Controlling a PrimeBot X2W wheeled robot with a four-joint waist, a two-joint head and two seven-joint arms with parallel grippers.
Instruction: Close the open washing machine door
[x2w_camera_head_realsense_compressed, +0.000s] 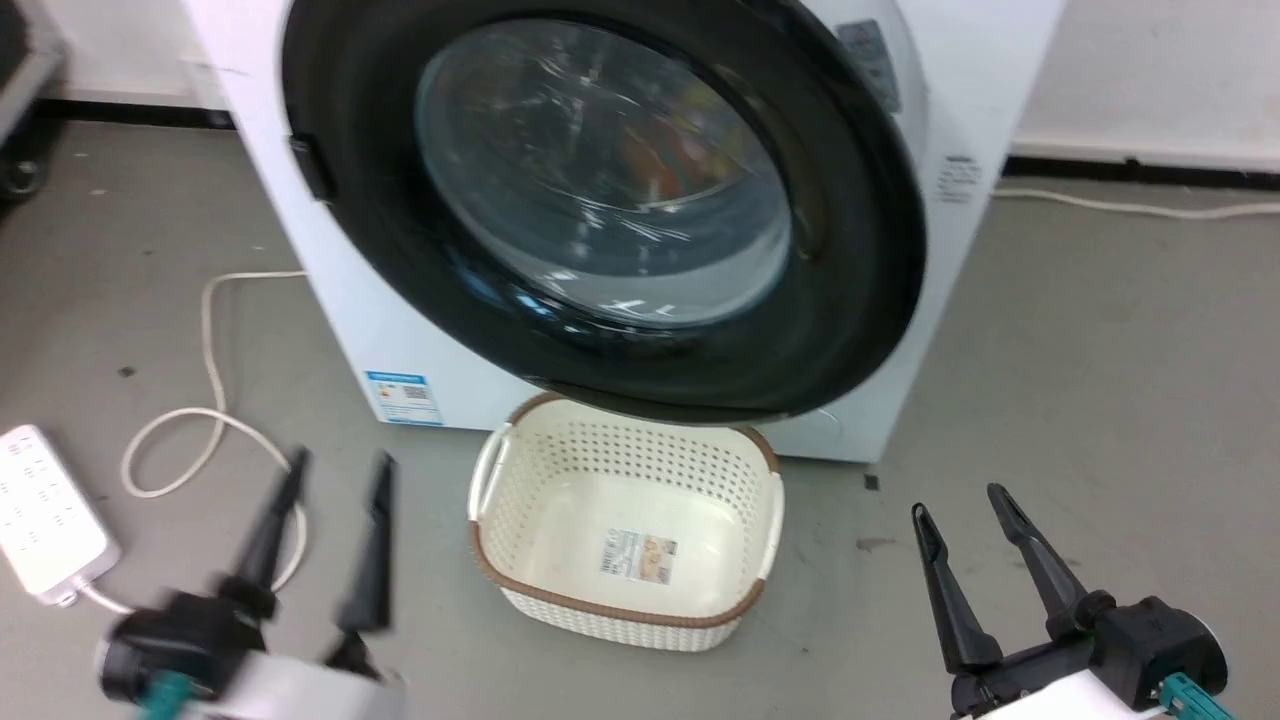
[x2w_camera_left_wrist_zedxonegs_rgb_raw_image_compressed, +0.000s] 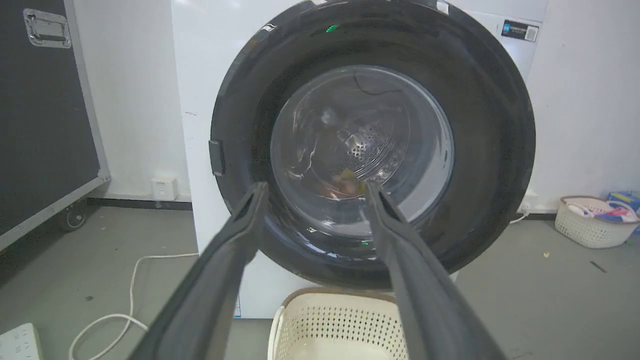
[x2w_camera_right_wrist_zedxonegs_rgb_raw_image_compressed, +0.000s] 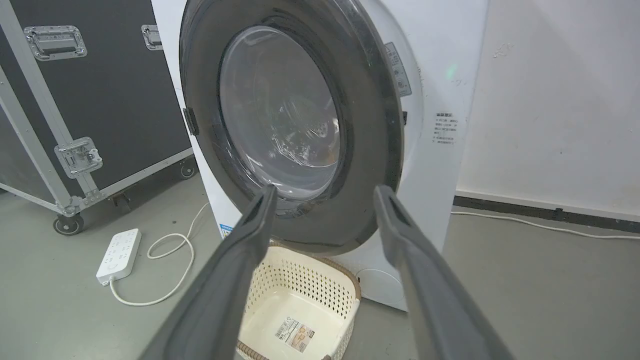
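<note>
Beyond left hand (x2w_camera_head_realsense_compressed: 342, 458) and right hand (x2w_camera_head_realsense_compressed: 957, 500): washing machine door (x2w_camera_head_realsense_compressed: 600, 180), untouched

The grey floor (x2w_camera_head_realsense_compressed: 1100, 380) carries a white washing machine (x2w_camera_head_realsense_compressed: 420, 345); just before its front sits a cream perforated basket (x2w_camera_head_realsense_compressed: 610, 612) with a brown rim, a label on its bottom; to the left lies a white power strip (x2w_camera_head_realsense_compressed: 40, 515), its pale cord (x2w_camera_head_realsense_compressed: 210, 330) looping toward the machine; a black flight case (x2w_camera_right_wrist_zedxonegs_rgb_raw_image_compressed: 100, 90) stands on casters beyond; another cable (x2w_camera_head_realsense_compressed: 1130, 207) runs along the right wall; a second basket (x2w_camera_left_wrist_zedxonegs_rgb_raw_image_compressed: 585, 232) holding coloured things stands near that wall.
</note>
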